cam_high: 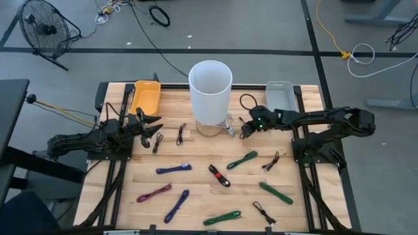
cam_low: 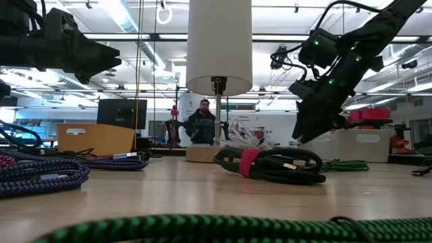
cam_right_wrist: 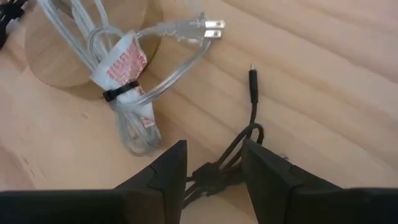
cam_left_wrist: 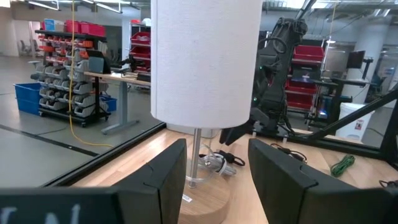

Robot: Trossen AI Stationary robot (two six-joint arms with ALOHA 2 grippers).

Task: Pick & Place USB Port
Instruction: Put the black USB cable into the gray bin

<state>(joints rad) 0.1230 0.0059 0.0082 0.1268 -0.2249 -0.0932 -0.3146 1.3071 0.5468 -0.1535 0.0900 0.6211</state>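
Note:
A thin black USB cable lies on the wooden table beside the lamp's round base. One plug end points away from my right gripper. That gripper slants down over the cable's looped part, open, a finger on either side. In the low view it hangs clear of the table. My left gripper waits open and level at the table's left, facing the lamp.
The white-shaded lamp stands at the middle back, its clear bundled cord right beside the black cable. A yellow bin and a grey bin flank it. Several blue, green, magenta and black cables lie over the near half.

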